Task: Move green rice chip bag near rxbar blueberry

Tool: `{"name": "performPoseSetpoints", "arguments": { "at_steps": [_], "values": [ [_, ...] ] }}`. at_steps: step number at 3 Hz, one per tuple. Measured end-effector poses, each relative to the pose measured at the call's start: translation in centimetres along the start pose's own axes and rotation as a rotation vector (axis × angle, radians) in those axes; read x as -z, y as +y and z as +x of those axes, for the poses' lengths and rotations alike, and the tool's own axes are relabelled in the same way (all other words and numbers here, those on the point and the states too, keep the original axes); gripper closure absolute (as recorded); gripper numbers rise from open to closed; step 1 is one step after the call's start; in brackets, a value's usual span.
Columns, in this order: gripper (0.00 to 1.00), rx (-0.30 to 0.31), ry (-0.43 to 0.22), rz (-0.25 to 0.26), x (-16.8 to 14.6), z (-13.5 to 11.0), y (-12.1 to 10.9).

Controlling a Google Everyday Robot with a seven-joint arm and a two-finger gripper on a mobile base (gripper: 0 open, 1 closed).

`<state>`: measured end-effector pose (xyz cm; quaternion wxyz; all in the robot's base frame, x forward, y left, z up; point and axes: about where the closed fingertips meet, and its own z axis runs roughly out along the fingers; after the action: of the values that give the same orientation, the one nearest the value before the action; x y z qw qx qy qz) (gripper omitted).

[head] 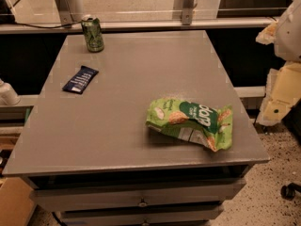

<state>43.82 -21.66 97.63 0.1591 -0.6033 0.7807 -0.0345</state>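
Chip bag [190, 123]: lay flat near tabletop's front right corner. Blue bar [80, 79]: by left edge, well apart. Can [93, 34]: far left corner. My gripper [278, 100]: beyond right edge; open, empty.

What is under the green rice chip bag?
Only the grey table shows around the green rice chip bag; anything beneath it is covered. The tool hangs at the right edge.

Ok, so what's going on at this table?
Nothing is being handled right now. The light-green foil rice chip bag lies untouched on the front right of the grey table. The small dark navy-blue bar wrapper lies far off at the left, with a green drink can standing behind it near the back edge. The gripper hangs open and empty at the right edge, so the bag is not yet moved.
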Motion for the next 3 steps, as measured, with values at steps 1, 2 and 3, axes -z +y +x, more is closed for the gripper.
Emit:
{"name": "performPoseSetpoints", "arguments": {
  "at_steps": [1, 2, 3],
  "values": [
    [0.0, 0.0, 0.0, 0.0, 0.0, 0.0, 0.0],
    [0.0, 0.004, -0.021, 0.003, 0.2, -0.2, -0.1],
    [0.0, -0.021, -0.095, -0.021, -1.2, -1.5, -0.3]
  ]
}}
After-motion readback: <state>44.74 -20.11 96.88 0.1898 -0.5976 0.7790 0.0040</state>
